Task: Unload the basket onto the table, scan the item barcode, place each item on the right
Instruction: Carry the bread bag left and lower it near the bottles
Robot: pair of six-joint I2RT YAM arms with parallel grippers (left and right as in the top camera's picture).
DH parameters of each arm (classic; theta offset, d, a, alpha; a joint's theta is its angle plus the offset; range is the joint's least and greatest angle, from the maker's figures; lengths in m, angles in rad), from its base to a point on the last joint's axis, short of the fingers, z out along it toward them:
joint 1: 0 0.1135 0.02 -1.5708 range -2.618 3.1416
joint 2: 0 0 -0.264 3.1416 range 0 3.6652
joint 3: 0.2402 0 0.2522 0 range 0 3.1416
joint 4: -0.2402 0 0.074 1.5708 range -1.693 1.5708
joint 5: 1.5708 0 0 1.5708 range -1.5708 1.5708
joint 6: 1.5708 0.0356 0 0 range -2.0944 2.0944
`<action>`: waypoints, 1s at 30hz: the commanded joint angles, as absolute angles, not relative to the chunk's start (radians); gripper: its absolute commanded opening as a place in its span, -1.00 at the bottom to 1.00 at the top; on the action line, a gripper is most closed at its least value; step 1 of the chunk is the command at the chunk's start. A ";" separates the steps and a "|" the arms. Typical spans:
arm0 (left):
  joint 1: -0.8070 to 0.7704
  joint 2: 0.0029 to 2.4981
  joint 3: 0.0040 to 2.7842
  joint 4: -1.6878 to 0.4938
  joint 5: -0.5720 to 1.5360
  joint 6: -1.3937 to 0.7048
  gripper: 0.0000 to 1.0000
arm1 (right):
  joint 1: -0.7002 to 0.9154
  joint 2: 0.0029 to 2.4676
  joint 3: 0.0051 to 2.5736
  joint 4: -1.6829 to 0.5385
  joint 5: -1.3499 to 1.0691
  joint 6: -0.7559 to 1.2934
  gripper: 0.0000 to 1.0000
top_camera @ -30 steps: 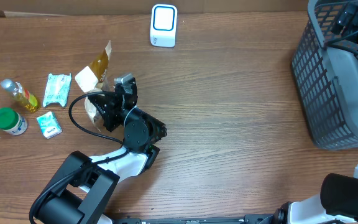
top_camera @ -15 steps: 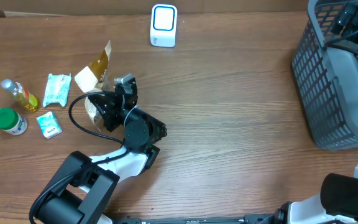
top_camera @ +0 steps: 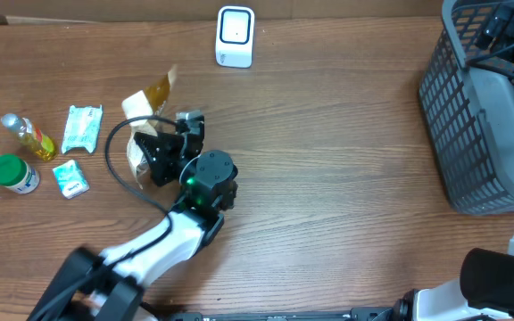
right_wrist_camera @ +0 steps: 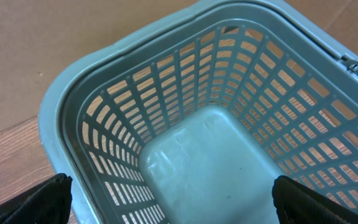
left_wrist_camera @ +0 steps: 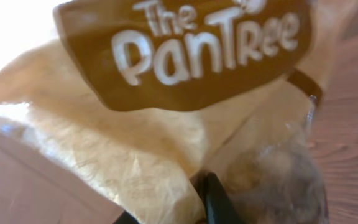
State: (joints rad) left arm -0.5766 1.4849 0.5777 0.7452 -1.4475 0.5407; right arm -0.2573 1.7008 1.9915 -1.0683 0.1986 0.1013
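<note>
Left edge of table (top_camera: 328, 187): jar (top_camera: 13, 173), bottle (top_camera: 29, 135) and packets (top_camera: 82, 128) are laid loose and are not involved.

Just right of them, the bag (top_camera: 145, 105) is clamped low down by the left gripper (top_camera: 166, 148), jaws closed on the film. The bag top is tilted toward the far edge. No barcode is seen in any view; only the brand label is shown in the wrist view.

The scanner (top_camera: 235, 37) is set at the far edge, centre, well apart from the bag.

Risks, as judged:
- Thin film is gripped, so slip or tear is likely if the bag is swung fast.
- The code could be folded under by the floppy bag, and the scan missed.
- Code face unknown; re-orienting may be needed.
- The cable (top_camera: 114, 169) could be snagged.

Right edge: nothing is seen in the basket (right_wrist_camera: 135, 106). The right gripper (right_wrist_camera: 173, 202) is held over it, jaws wide apart, nothing held.
</note>
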 commanded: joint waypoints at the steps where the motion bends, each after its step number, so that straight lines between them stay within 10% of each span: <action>1: -0.582 1.358 0.587 0.546 -1.265 0.168 -0.91 | -0.258 1.691 2.009 -1.064 0.209 0.105 1.00; 10: -0.424 1.303 0.587 0.055 -0.762 -0.149 -0.91 | -0.258 1.691 2.009 -1.064 0.209 0.105 1.00; 18: 0.054 1.302 0.627 -0.057 -0.198 -0.285 -0.92 | -0.258 1.691 2.009 -1.064 0.209 0.105 1.00; 30: 0.288 1.331 0.638 -0.048 -0.071 -0.315 -0.91 | -0.258 1.691 2.009 -1.064 0.208 0.105 1.00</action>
